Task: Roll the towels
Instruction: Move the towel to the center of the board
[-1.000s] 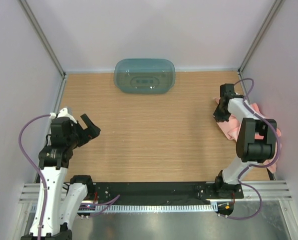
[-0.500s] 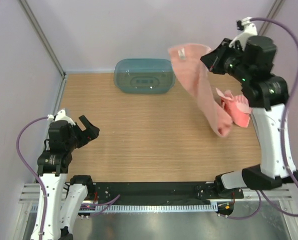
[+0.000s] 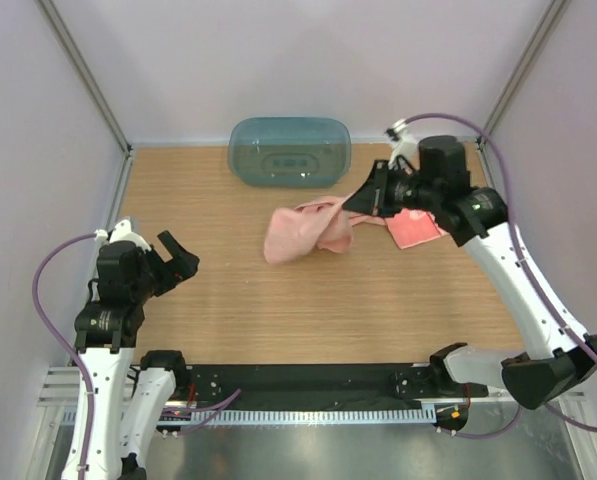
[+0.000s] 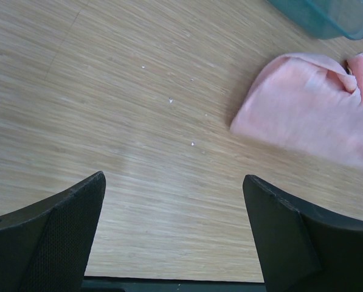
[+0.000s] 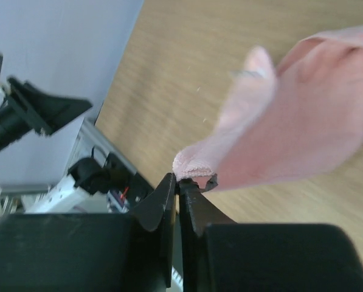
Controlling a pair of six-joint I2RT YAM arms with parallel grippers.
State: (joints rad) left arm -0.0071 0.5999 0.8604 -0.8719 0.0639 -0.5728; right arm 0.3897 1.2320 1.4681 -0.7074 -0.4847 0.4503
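Towel (image 3: pixel 303 232) corner meets the nearly closed jaws of your right gripper (image 5: pixel 180 181); pinched or not, unclear. Spread it flat first, helped by the wide-open left gripper (image 4: pixel 174 179).

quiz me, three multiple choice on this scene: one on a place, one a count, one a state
1. Where is the teal tub? A at the far edge of the table; B between the arm bases; C hanging on a wall.
2. How many pink towels show? A one; B two; C four.
3. The left gripper is: A open and empty; B shut on a towel; C shut on the tub.
Key: A, the tub sits at the back edge; B, a draped towel lies mid-table and a second towel to its right; A, its fingers stand wide apart over bare wood.
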